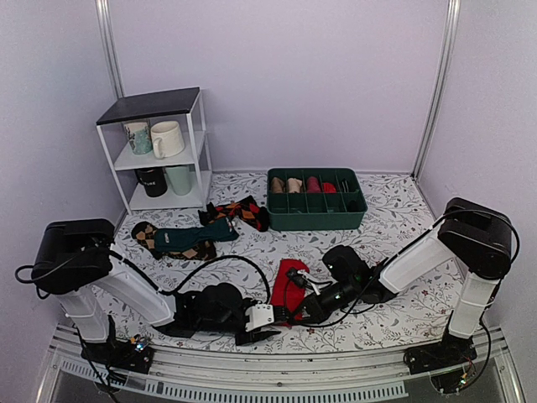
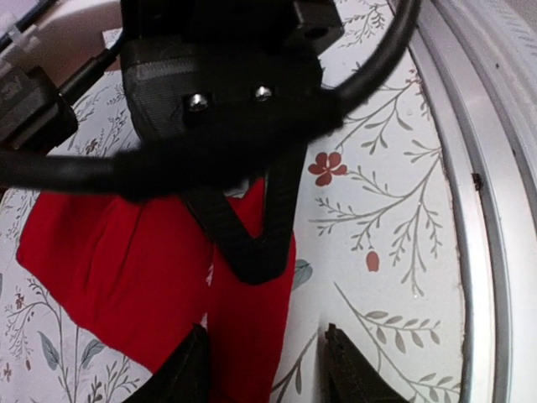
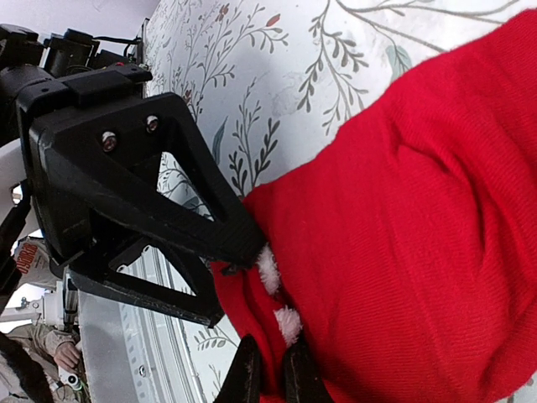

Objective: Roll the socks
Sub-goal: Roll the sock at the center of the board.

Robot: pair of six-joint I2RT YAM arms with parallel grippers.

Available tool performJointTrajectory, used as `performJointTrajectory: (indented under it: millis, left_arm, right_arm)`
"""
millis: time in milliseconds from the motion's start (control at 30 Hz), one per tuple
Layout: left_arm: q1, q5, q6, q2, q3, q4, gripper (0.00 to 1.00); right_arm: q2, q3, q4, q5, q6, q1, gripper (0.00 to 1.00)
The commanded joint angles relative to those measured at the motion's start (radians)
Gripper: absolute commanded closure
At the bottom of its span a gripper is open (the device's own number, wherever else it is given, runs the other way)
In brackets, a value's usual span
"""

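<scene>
Low in the middle of the top view, the socks (image 1: pixel 291 281) lie on the flowery surface (image 1: pixel 386 218), close to the near rail. They are bright red. Their long side runs up and down the frame, from the rail end up toward the green box (image 1: pixel 317 220). The low end is the one the arms are at. White fluff shows inside the cloth there, so this may be the open end, but I cannot be sure.

The right gripper (image 3: pixel 273 353) comes in from the lower right. Its jaws are pressed together and pinch the low edge of the socks. The left gripper (image 2: pixel 264 344) comes in from the lower left. Its jaws are about half open and closing, with the sock edge between them, and they grip nothing. Both sit at the same low end, so neither is much nearer. The rest of the socks stretches away from them, up the frame. I think a roll would have to start here and go up along that long side.

Farther off, a dark teal sock (image 1: pixel 191 238) and orange-and-black socks (image 1: pixel 239 211) lie at the left, well apart from the red pair.
</scene>
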Motion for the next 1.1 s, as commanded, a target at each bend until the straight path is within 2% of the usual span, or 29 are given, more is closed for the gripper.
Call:
performJointTrajectory:
  millis: [0,133,200,300,333,500,633,733,933,1000,1067]
  left_arm:
    - [-0.004,0.013,-0.015,0.023,0.013,-0.04,0.55]
    - [-0.005,-0.001,-0.027,0.028,0.015,-0.05,0.58]
    - [-0.003,0.002,-0.035,0.033,0.02,-0.058,0.66]
    - [-0.003,0.004,-0.048,0.039,0.029,-0.074,0.87]
    - [-0.002,0.002,-0.057,0.038,0.03,-0.078,0.9]
    - [0.017,0.039,-0.098,0.033,0.026,-0.087,0.97]
    - [0.057,0.132,-0.157,0.043,0.043,-0.127,1.0]
    - [0.081,0.202,-0.212,0.038,0.038,-0.133,1.0]
    - [0.142,0.345,-0.305,0.077,0.084,-0.263,1.0]
    - [0.156,0.386,-0.331,0.088,0.089,-0.287,1.0]
    - [0.172,0.435,-0.354,0.104,0.095,-0.308,1.0]
  right_arm:
    - [0.057,-0.063,-0.19,0.064,0.005,0.009,0.96]
    - [0.057,-0.065,-0.187,0.062,0.007,0.009,0.96]
    - [0.06,-0.067,-0.185,0.062,0.008,0.008,0.96]
    - [0.057,-0.067,-0.182,0.059,0.007,0.009,0.96]
    - [0.057,-0.069,-0.181,0.058,0.008,0.009,0.96]
    - [0.044,-0.068,-0.164,0.056,-0.001,0.009,0.94]
    - [0.0,-0.073,-0.128,0.089,-0.021,0.008,0.83]
    - [-0.088,-0.116,-0.032,0.177,-0.046,0.008,0.71]
    - [-0.323,-0.331,0.371,0.331,-0.162,0.039,0.67]
    - [-0.362,-0.401,0.503,0.403,-0.269,0.085,0.64]
    - [-0.352,-0.425,0.566,0.464,-0.373,0.129,0.63]
